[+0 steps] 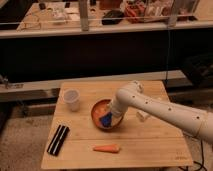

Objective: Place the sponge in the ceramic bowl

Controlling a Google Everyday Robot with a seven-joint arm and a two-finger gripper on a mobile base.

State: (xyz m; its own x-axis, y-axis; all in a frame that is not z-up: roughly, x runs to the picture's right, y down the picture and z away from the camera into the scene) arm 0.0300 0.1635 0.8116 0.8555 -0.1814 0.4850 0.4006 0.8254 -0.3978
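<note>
The ceramic bowl, round and orange-brown, sits near the middle of the wooden table. The bright blue sponge shows inside the bowl, at its near side. My gripper reaches down over the bowl from the right, at the end of the white arm. The arm covers the bowl's right half.
A small white cup stands at the left back of the table. A black striped flat bar lies at the front left, and an orange carrot lies in front of the bowl. A dark counter wall runs behind the table.
</note>
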